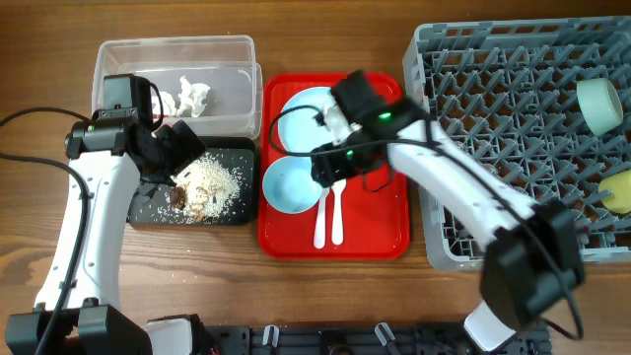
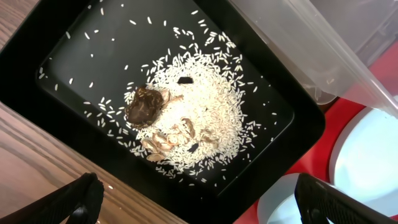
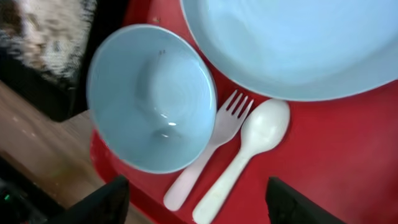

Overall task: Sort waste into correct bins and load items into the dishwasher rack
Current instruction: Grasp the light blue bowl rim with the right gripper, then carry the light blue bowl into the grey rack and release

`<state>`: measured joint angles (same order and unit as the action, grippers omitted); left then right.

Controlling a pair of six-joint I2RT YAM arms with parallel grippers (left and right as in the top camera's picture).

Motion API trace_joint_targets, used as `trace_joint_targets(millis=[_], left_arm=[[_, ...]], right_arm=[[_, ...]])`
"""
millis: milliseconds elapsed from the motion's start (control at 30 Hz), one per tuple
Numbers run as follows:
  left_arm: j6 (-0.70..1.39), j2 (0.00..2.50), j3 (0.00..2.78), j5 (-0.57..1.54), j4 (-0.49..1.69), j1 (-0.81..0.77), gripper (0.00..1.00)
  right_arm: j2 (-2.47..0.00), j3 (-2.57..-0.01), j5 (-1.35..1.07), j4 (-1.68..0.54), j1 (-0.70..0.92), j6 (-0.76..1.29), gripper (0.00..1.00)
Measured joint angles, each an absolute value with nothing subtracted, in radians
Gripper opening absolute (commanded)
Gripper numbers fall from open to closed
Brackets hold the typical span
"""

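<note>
The black tray [image 1: 148, 212] holds brown-and-white food leftovers [image 1: 209, 183], also seen in the left wrist view [image 2: 186, 118]. My left gripper [image 1: 179, 148] is open and empty above the tray [image 2: 56, 37]. The clear tub [image 1: 227, 49] holds crumpled white tissue [image 1: 192, 97]. On the red serving tray [image 1: 375, 222] lie the pale blue plate [image 1: 301, 108], pale blue bowl [image 1: 289, 184], white fork [image 1: 320, 219] and spoon [image 1: 336, 219]. My right gripper [image 1: 330, 163] is open and empty above the pale blue bowl's rim, next to the fork [image 3: 208, 149] and spoon [image 3: 245, 152]. The grey rack [image 1: 493, 89] holds the mint-green bowl [image 1: 598, 105] and yellow cup [image 1: 618, 191]. The red wrapper is not visible.
The rack fills the right side of the wooden table. Cables run along the left edge [image 1: 30, 128]. The clear tub's corner [image 2: 298, 43] overhangs the red tray in the left wrist view.
</note>
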<state>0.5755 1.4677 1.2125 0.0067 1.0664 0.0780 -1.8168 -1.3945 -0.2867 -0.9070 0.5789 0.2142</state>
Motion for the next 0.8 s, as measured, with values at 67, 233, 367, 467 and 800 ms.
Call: trace_joint_targets(millis=[67,233,367,467,800], left_arm=[[0.576,1.468,1.213,0.009,1.066,0.078,1.00],[0.582,1.468,1.213,0.009,1.066,0.078,1.00],[0.582,1.468,1.213,0.009,1.066,0.078,1.00],[0.582,1.468,1.213,0.009,1.066,0.078,1.00],[0.582,1.468,1.213,0.010,1.063,0.078,1.00]], right_arm=[[-1.878,-1.394,-0.260,-0.890,0.607,0.284,0.47],[-1.990,-1.391,-0.232,-0.831,0.617,0.393,0.14],[-2.001,-1.388,-0.227,-0.825,0.617,0.432,0.05],[-2.001,-1.388,-0.227,-0.834,0.613,0.432,0.04],[-1.546,-1.529,0.200,-0.721,0.212,0.096,0.04]])
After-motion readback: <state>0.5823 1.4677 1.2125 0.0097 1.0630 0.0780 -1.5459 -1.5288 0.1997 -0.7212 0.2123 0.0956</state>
